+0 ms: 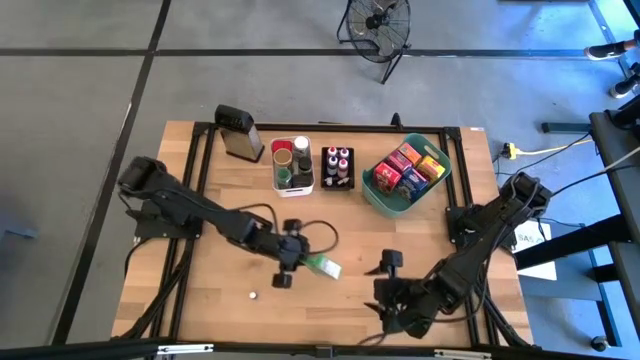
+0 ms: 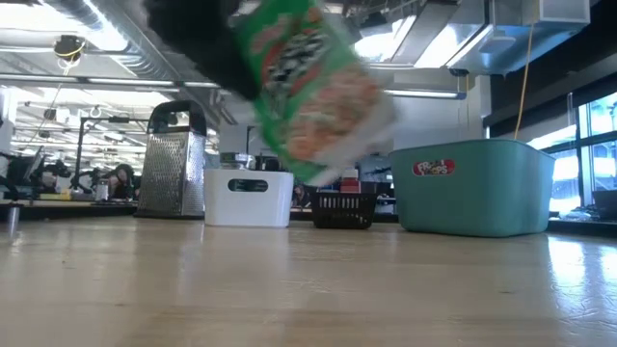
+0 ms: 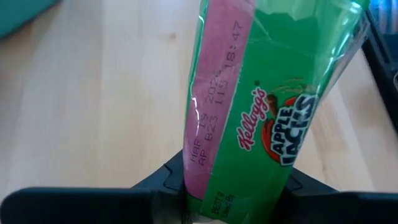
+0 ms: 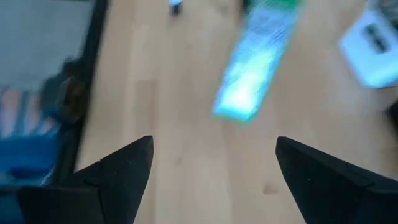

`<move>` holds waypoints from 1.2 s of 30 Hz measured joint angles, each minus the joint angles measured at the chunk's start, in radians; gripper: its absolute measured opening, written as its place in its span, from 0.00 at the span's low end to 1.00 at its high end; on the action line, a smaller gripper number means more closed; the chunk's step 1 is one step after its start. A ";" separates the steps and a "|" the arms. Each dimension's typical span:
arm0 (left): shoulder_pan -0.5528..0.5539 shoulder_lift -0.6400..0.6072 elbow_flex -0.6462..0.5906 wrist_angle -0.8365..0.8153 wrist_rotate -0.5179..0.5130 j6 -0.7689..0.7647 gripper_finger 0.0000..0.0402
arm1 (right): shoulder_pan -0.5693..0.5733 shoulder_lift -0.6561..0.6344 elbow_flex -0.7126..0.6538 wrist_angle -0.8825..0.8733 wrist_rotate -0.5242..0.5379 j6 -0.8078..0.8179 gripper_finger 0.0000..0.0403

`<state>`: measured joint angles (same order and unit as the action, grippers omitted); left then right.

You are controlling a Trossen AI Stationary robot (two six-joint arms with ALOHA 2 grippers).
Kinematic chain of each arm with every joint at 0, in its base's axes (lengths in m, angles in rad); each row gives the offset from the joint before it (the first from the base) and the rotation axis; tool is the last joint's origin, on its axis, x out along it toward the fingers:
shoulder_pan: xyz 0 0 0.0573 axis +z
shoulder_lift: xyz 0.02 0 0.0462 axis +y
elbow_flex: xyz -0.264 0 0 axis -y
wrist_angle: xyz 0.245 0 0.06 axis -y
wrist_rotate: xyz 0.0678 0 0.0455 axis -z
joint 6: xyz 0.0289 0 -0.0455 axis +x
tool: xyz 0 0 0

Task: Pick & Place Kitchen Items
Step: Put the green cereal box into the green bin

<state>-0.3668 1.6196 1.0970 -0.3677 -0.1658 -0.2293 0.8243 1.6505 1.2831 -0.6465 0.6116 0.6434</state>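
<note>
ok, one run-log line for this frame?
left gripper: shut on green packet, lifted above table | right gripper: open, empty, near front edge

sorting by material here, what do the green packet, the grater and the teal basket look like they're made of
Green packet: thin glossy plastic film, likely; it shows creases and glare.
Grater: bare metal body with punched holes, dark handle, probably plastic.
Teal basket: looks like moulded plastic, smooth and matte.
</note>
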 joint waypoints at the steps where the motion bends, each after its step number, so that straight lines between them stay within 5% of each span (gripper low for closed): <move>1: -0.001 0.029 0.030 0.004 0.000 0.008 0.27 | -0.008 0.000 0.000 0.000 0.026 0.000 0.85; 11: -0.002 0.212 0.239 -0.003 -0.023 0.112 0.26 | -0.026 0.000 0.000 0.001 0.145 0.000 0.85; 23: -0.012 0.212 0.250 0.000 -0.082 0.123 0.26 | -0.013 0.000 0.000 0.001 0.069 -0.001 0.85; 36: -0.012 0.218 0.250 0.107 -0.124 0.183 0.27 | -0.046 -0.001 0.000 0.055 0.233 -0.028 0.85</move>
<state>-0.3790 1.8371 1.3467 -0.2604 -0.2899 -0.0462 0.7778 1.6493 1.2831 -0.5910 0.8446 0.6153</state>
